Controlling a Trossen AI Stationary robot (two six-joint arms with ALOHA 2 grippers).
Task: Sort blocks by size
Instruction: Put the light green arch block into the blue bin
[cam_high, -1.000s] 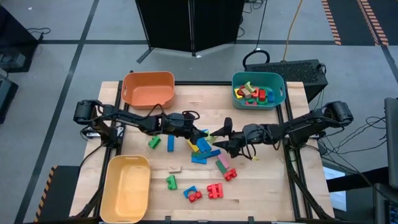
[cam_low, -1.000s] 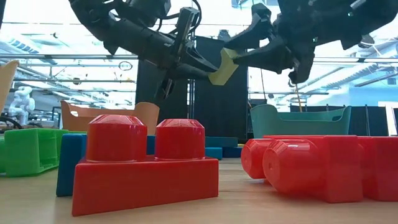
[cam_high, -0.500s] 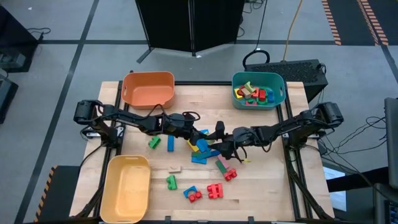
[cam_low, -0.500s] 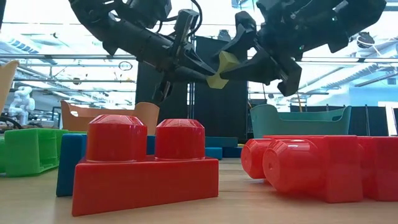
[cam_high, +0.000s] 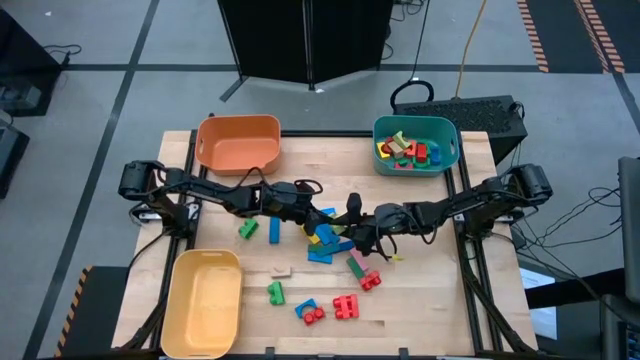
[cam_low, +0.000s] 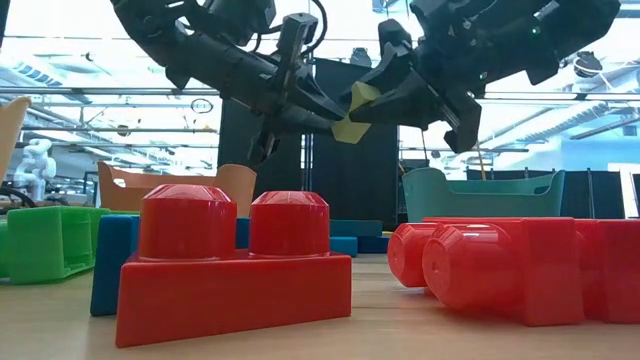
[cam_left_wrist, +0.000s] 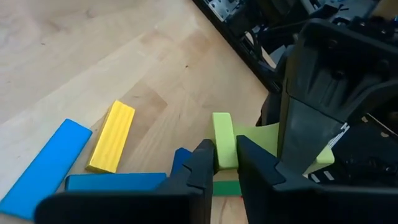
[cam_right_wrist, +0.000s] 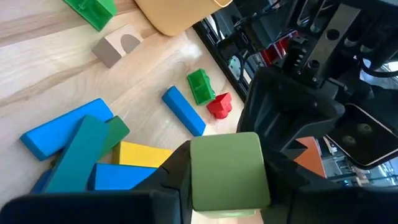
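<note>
Both grippers meet over the middle of the table on one yellow-green block (cam_low: 355, 112), held clear above a pile of blue, yellow and green blocks (cam_high: 325, 242). My left gripper (cam_high: 331, 221) reaches in from the table's left and is shut on the block (cam_left_wrist: 222, 140). My right gripper (cam_high: 351, 228) reaches in from the table's right and is shut on the same block (cam_right_wrist: 227, 169). More blocks lie loose on the table: a green one (cam_high: 248, 229), a blue bar (cam_high: 274, 230), red studded bricks (cam_high: 346, 306). My left gripper pinches the block's two broad faces at its near edge (cam_left_wrist: 221, 155) between its two fingers, coming level from the table's left. The block stands on edge, lifted clear of the table. My right gripper has the block's two opposite narrow sides (cam_right_wrist: 194, 174) between its two fingers, coming from the table's right, with a broad face turned to its camera. The block is clear of the pile below.
An orange bin (cam_high: 238, 160) stands far left, a teal bin (cam_high: 448, 145) with several blocks far right, a yellow bin (cam_high: 203, 318) near left. A small tan arch block (cam_high: 281, 270) lies near the middle. Red bricks (cam_low: 235, 265) stand close before the low camera.
My right gripper has gone toward the table's left, up to the yellow-green block that my left gripper holds in the air, and its fingers now stand on the block's sides. The block and my left gripper have stayed about where they were.
</note>
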